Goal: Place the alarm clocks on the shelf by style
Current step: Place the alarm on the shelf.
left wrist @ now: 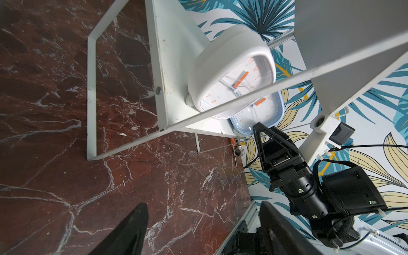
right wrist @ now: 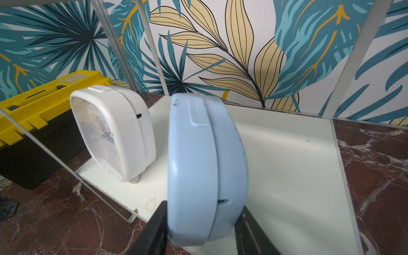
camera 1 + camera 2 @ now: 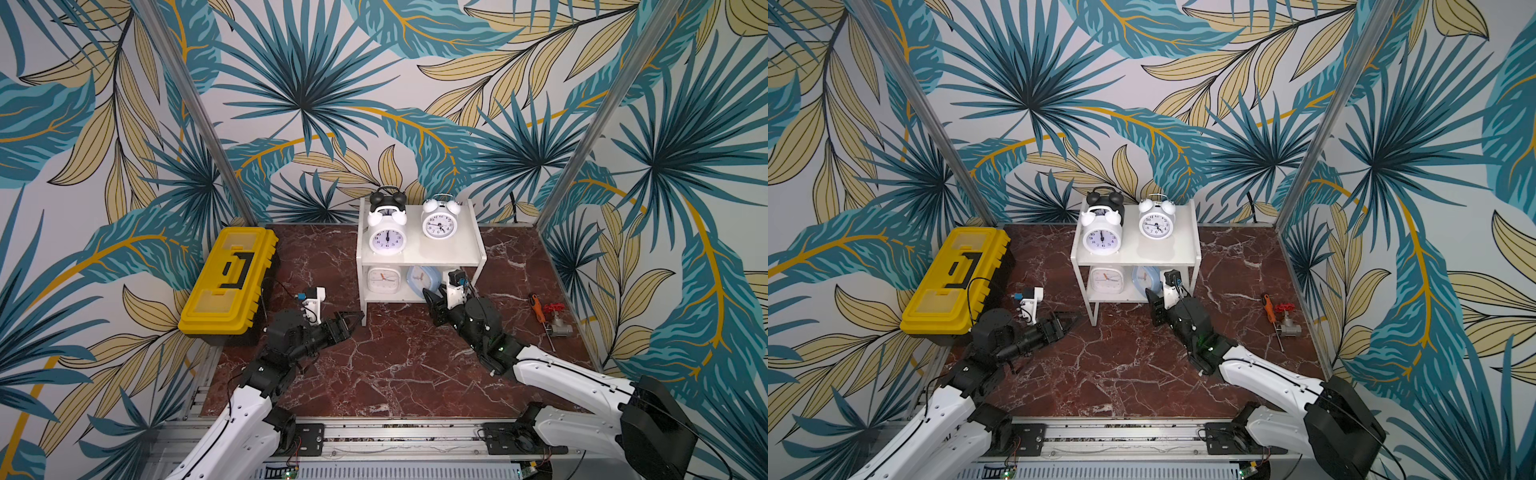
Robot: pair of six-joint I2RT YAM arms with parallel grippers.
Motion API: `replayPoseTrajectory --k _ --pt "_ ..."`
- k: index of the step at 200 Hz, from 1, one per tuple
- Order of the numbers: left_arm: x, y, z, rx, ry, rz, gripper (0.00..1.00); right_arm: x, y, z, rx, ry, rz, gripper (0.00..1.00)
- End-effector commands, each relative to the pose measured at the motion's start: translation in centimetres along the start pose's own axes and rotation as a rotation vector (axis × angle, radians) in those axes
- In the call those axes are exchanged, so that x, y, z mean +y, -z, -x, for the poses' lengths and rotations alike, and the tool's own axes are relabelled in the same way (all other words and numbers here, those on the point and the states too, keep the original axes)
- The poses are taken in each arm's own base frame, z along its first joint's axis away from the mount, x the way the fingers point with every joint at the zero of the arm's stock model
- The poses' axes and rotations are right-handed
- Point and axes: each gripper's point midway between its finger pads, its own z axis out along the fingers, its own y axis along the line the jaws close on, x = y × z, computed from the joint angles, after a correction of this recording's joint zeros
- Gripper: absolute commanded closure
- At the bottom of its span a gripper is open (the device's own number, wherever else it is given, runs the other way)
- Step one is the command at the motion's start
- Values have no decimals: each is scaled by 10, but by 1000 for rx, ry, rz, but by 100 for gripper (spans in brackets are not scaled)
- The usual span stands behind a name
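White shelf [image 3: 449,249]: black twin-bell clock [image 3: 384,198] and two white twin-bell clocks [image 3: 387,237] [image 3: 439,222] on the top board, white square clock [image 3: 383,279] standing on the lower board. Light blue clock [image 2: 198,165] sits tilted beside it on that board, flanked on both faces by the right end effector [image 2: 202,220]; actual grip cannot be confirmed. Left end effector [image 3: 355,324] spread wide, empty, over the marble surface [image 3: 395,365] near the shelf's front leg.

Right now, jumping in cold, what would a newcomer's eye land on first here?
The white two-tier shelf at the back centre carries a black twin-bell clock and two white twin-bell clocks on its top board. On the lower board, a light-blue rounded-square clock sits between the fingers of the right gripper, beside a white rounded-square clock. A big yellow plastic toolbox lies by the left arm.
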Motion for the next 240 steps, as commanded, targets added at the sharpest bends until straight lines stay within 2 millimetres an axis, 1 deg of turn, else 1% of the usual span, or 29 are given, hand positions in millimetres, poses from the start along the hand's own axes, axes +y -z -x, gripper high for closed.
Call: replayPoseTrajectory --k 1,58,89,113,153,176,194,226,240 --pt "-9 0 7 -19 -22 -32 18 -2 0 -5 -3 -14 4 50" --pt "-10 -2 8 -26 -25 -43 19 -6 3 -7 19 -14 -9 44" --pt "-11 -2 9 -26 -28 -49 18 -16 8 -6 6 -29 -56 42" --pt "-12 -2 9 -26 -30 -52 18 -20 9 -6 4 -44 -72 43" --pt "-12 -1 9 -24 -33 -50 18 -28 12 -6 0 -65 -109 55" --pt "-12 -1 8 -22 -32 -51 19 -30 13 -5 -1 -72 -117 62" --pt "-11 -1 7 -22 -32 -51 18 -31 13 -7 8 -72 -119 66" --pt "-11 0 7 -24 -34 -52 18 -31 13 -7 16 -78 -122 67" --pt "-10 0 7 -24 -35 -50 18 -32 13 -7 26 -79 -130 69"
